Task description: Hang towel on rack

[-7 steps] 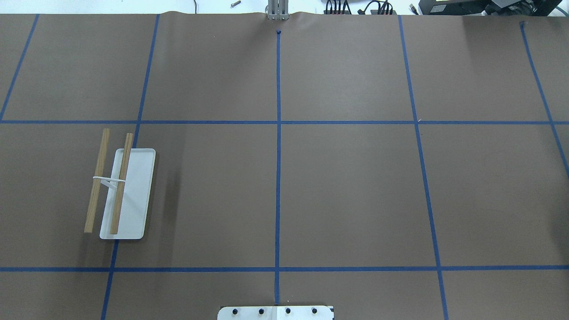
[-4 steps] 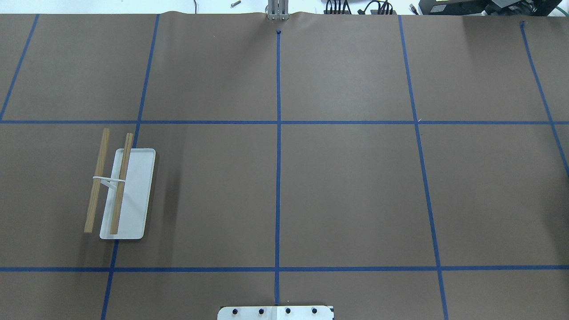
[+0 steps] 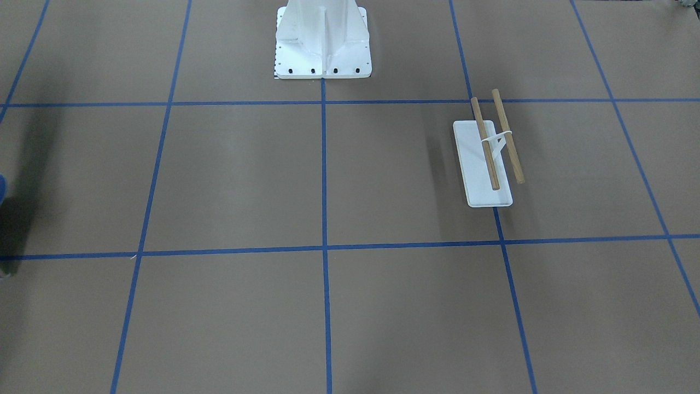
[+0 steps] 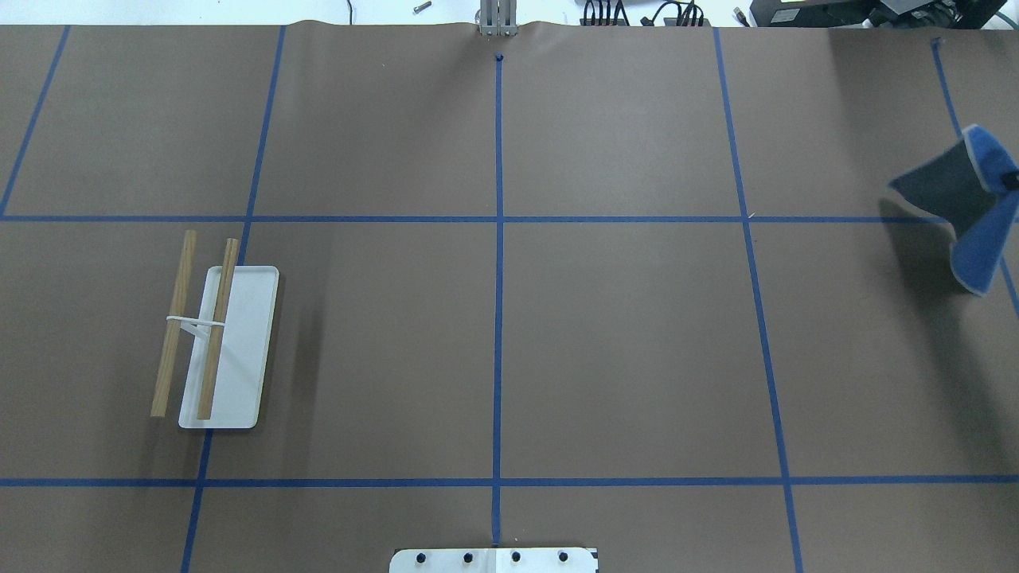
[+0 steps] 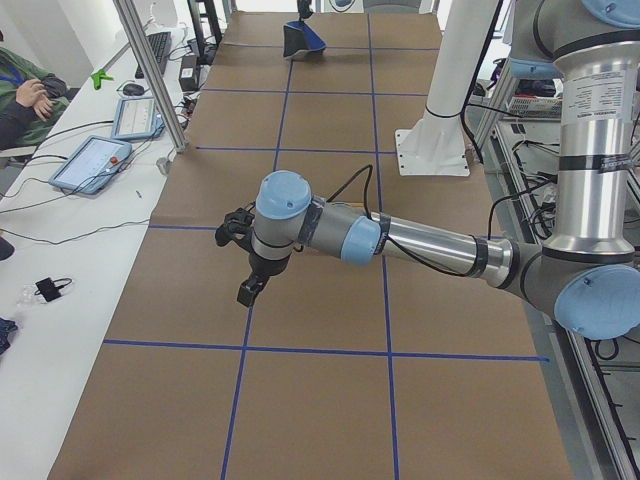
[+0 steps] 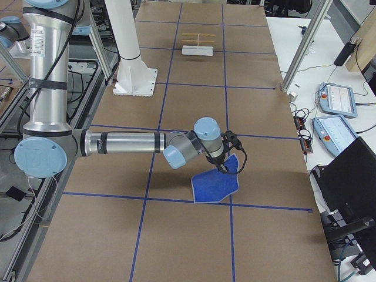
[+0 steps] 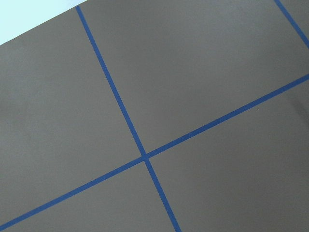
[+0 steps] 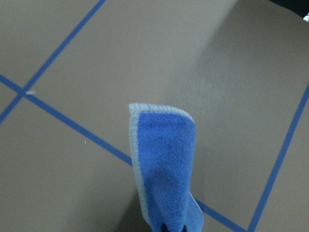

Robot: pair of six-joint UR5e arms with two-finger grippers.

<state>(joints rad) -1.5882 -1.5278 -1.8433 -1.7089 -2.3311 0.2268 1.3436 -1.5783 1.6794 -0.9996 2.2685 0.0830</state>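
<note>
towel (image 4: 978, 239): royal blue, fuzzy, pale stitched hem, hanging in a loose fold with one face in shadow, at the robot's far right end of table (image 4: 621, 350); right gripper (image 6: 227, 166) clamped on its top edge. rack (image 4: 215, 342) well apart, left side. left gripper (image 5: 247, 290): can't tell whether it's apart or together

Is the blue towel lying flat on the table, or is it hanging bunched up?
Hanging, not flat. The towel droops bunched from the right pincer. Whether its lowest edge touches the table, cannot tell.
</note>
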